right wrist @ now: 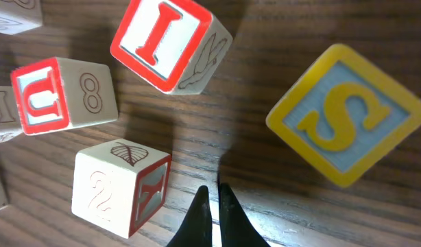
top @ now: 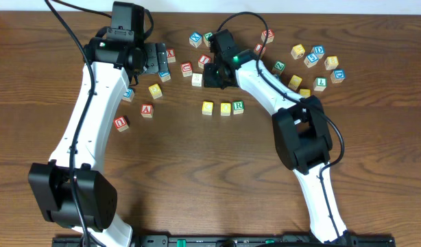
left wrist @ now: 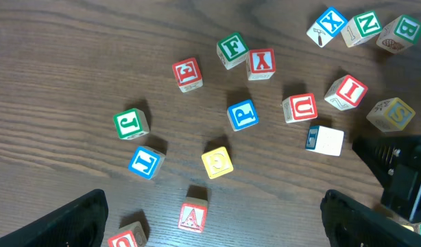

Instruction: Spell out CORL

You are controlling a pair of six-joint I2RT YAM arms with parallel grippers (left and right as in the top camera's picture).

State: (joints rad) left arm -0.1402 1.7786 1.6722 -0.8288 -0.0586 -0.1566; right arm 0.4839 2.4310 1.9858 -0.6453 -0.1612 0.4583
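Wooden row at mid-table already reads, it seems, C-O-R: left yellow-topped cube (top: 208, 108), middle yellow-topped cube (top: 225, 108), white green-R cube (top: 238, 106); the blue-L cube (left wrist: 144, 162) waits apart near the wide-open left gripper (top: 158, 60), while the right gripper (right wrist: 212, 204) is closed, empty.

A red A cube (top: 147, 110) and another red-lettered cube (top: 121, 123) lie near each other on the left of the dark wooden counter (top: 197, 178). Farther back, a red I cube (right wrist: 162, 41) sits skewed just beside a red U cube (right wrist: 42, 96). A yellow S cube (right wrist: 341, 116) lies apart to their right.
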